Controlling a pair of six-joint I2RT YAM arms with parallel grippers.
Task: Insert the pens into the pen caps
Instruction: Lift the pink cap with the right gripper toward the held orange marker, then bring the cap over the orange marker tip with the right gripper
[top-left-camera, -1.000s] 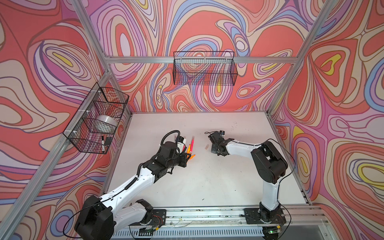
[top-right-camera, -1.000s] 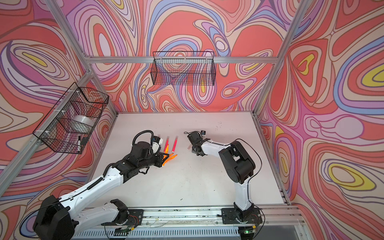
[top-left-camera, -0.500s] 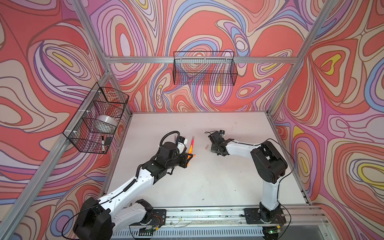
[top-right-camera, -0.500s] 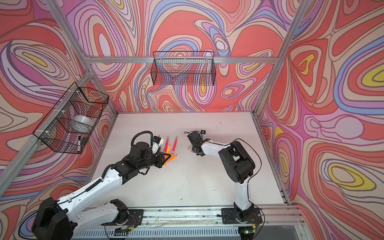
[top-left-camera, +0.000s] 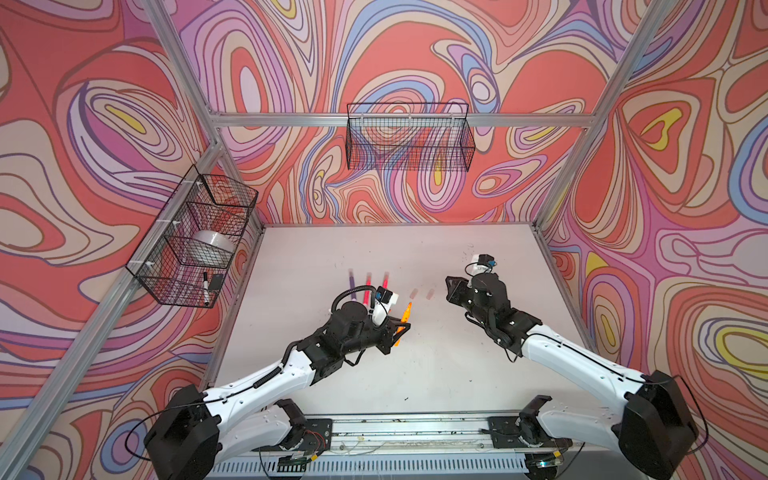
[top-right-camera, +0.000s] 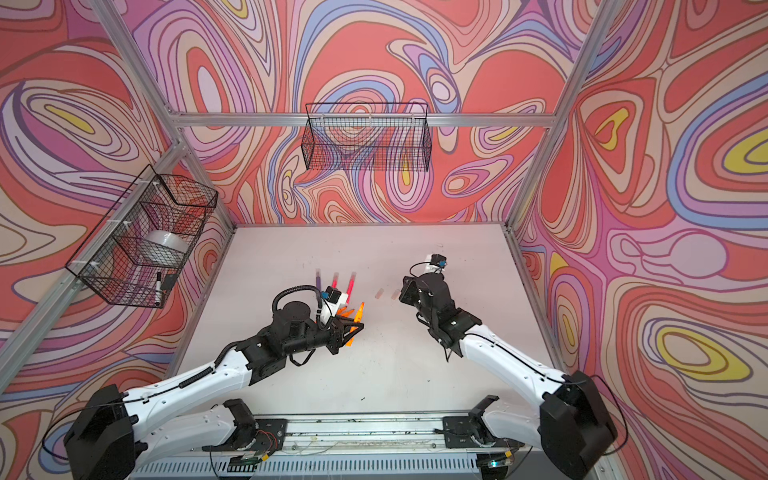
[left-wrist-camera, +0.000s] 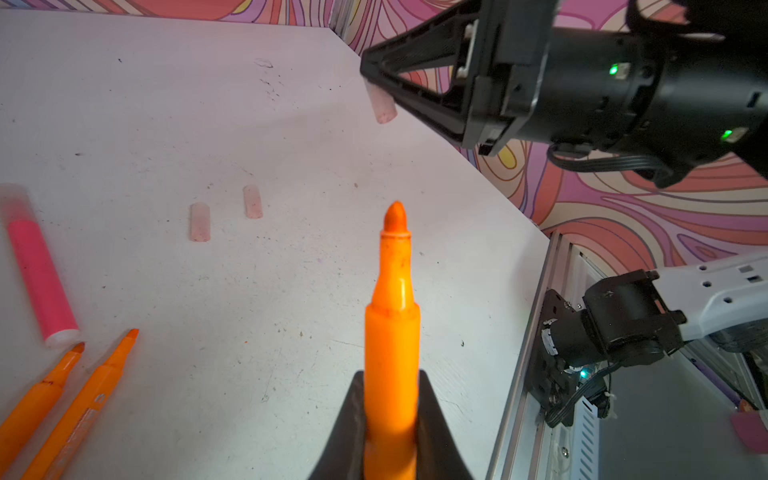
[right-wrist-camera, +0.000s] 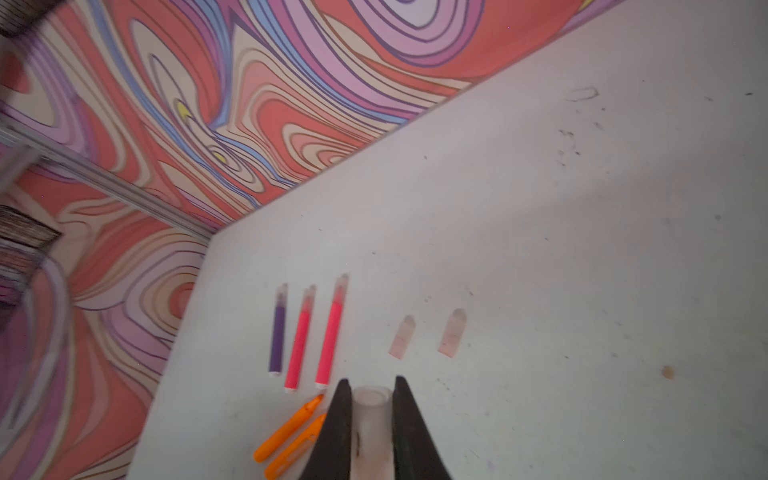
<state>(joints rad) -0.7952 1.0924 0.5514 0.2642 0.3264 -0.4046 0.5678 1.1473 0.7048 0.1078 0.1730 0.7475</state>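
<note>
White tabletop (top-left-camera: 436, 365), with two black wire baskets on the walls: back basket (top-left-camera: 409, 137) and left basket (top-left-camera: 195, 245). The left basket holds a pale roll (top-left-camera: 210, 241) and a black-capped marker (top-left-camera: 205, 286).

Left gripper (top-left-camera: 397, 328) is clamped tight on an orange pen (left-wrist-camera: 391, 332). The pen is lifted off the table, bare tip sticking out past the fingers.

Right gripper (right-wrist-camera: 371, 386) is closed on one pen cap (right-wrist-camera: 371, 424), open mouth facing out between the fingertips. In the left wrist view the cap hangs from that gripper's tip, clear of the table. Pen tip and cap are near each other, not touching.

Lying on the table, left of centre in both top views:
- purple pen (right-wrist-camera: 277, 332) and two pink pens (right-wrist-camera: 299, 345) (right-wrist-camera: 331, 332), side by side, each with a clear cap on its far end
- two uncapped orange pens (right-wrist-camera: 286, 430) (right-wrist-camera: 295, 451) just in front of them, side by side

Two loose caps (right-wrist-camera: 402, 336) (right-wrist-camera: 453, 332) lie parallel, between the pen row and the right gripper.
</note>
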